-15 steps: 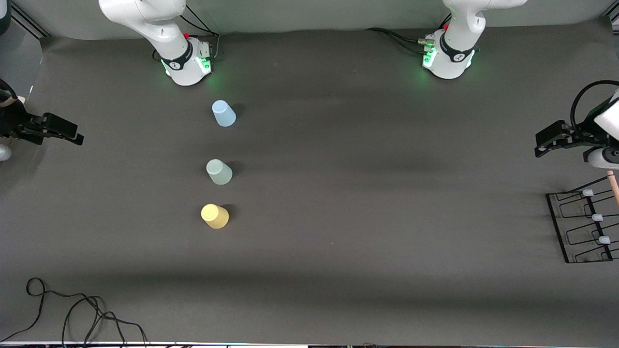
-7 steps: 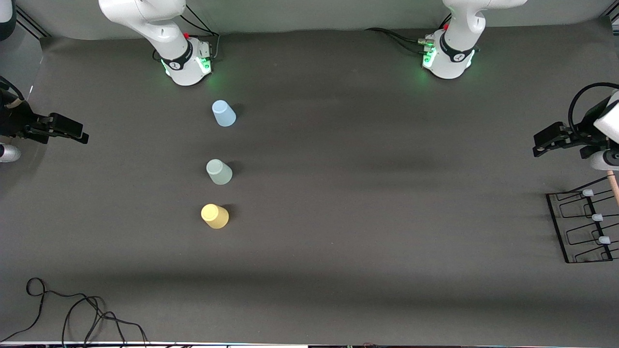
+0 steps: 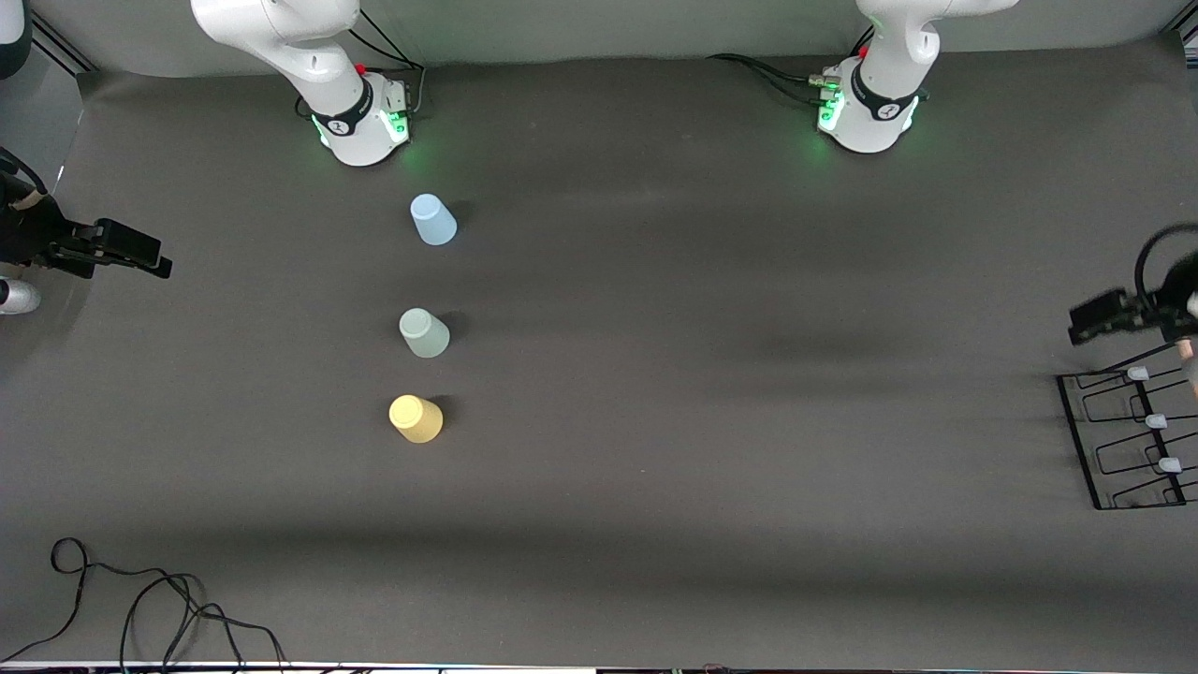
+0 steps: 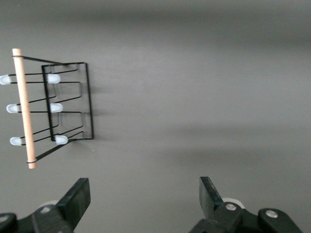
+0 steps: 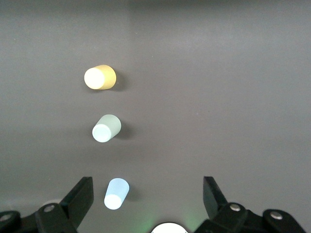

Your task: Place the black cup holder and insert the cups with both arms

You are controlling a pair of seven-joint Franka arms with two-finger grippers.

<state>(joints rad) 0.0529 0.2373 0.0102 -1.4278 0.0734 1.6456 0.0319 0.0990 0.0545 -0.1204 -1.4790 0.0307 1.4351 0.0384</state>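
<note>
The black cup holder (image 3: 1077,440) lies at the left arm's end of the table, its wooden handle (image 4: 24,109) and pale-tipped pegs in the left wrist view beside the wire frame (image 4: 88,102). My left gripper (image 3: 1100,316) (image 4: 145,187) hangs open over the table beside the holder's end toward the bases, holding nothing. Three cups stand narrow end up in a row: blue (image 3: 432,220) (image 5: 116,193), green (image 3: 424,333) (image 5: 106,128), yellow (image 3: 416,418) (image 5: 99,77). My right gripper (image 3: 131,255) (image 5: 148,187) waits open over the right arm's end of the table, apart from the cups.
The right arm's base (image 3: 360,122) and the left arm's base (image 3: 866,112) stand along the table's edge farthest from the front camera. A loose black cable (image 3: 140,608) lies at the near corner toward the right arm's end. Dark mat covers the table.
My left gripper has moved toward the table's end and closer to the cup holder. The right gripper shifted slightly at first, then stayed still. Cups and holder have not moved.
</note>
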